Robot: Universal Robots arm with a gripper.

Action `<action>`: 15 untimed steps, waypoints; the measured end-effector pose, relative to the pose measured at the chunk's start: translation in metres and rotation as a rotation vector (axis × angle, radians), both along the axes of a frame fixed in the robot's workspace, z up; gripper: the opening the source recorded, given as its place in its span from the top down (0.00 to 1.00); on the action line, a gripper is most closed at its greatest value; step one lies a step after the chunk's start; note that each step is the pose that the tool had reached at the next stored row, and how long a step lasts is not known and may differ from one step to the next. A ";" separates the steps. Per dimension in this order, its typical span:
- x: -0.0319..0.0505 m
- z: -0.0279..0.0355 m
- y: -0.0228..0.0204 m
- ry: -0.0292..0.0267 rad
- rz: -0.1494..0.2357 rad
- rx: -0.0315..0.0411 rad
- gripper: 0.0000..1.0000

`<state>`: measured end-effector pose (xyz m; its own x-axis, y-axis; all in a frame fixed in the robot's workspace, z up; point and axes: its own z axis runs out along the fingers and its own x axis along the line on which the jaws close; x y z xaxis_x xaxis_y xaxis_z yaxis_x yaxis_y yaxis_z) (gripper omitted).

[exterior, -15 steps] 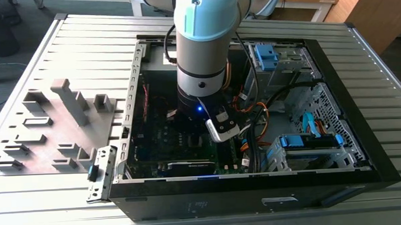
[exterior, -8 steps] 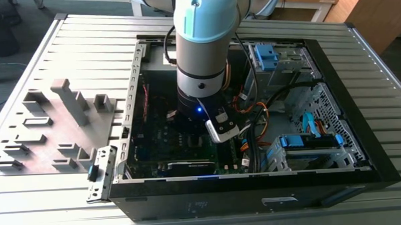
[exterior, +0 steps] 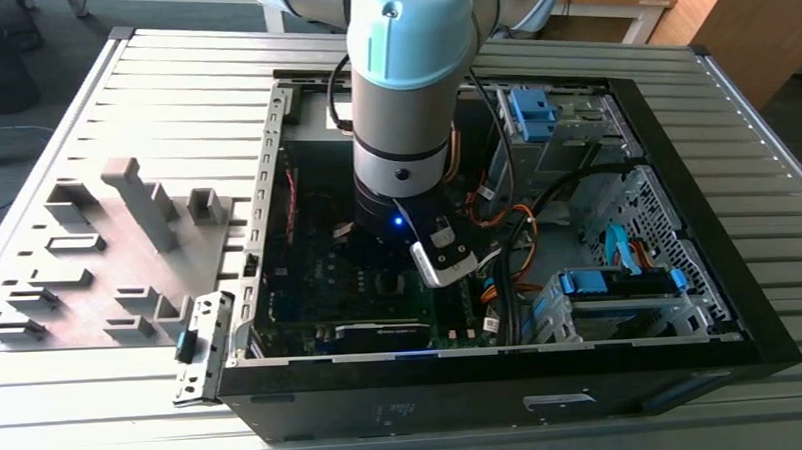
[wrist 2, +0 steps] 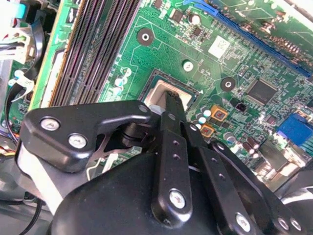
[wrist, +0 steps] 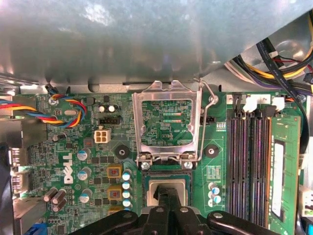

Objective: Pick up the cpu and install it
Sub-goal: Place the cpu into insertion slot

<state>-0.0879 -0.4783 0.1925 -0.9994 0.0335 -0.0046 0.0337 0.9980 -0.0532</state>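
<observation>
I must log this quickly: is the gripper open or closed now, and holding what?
Gripper: closed, over the cpu at the socket; holding nothing.

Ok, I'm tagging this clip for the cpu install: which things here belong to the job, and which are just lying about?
Of the job:
the cpu, right under the gripper
the socket frame, swung open

Just about:
the green memory stick
the coloured wires
the grey tray beside the case
</observation>
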 end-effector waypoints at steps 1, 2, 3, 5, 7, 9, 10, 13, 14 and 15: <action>0.0000 0.0000 0.0000 0.0000 0.000 0.0000 0.89; 0.0000 0.0001 0.0000 0.0000 0.000 -0.0001 0.89; 0.0000 0.0006 0.0000 -0.0003 0.000 0.0005 0.89; 0.0001 0.0035 0.0003 -0.0008 0.000 0.0017 0.89; 0.0000 0.0078 0.0000 0.0000 0.000 0.0002 0.89; 0.0000 0.0122 0.0000 -0.0001 0.000 0.0002 0.89; 0.0000 0.0146 0.0000 -0.0001 0.000 0.0002 0.89; 0.0000 0.0227 0.0000 -0.0001 0.000 0.0001 0.89; 0.0000 0.0253 0.0000 -0.0001 0.000 0.0001 0.89; 0.0000 0.0272 0.0000 0.0000 0.000 0.0000 0.89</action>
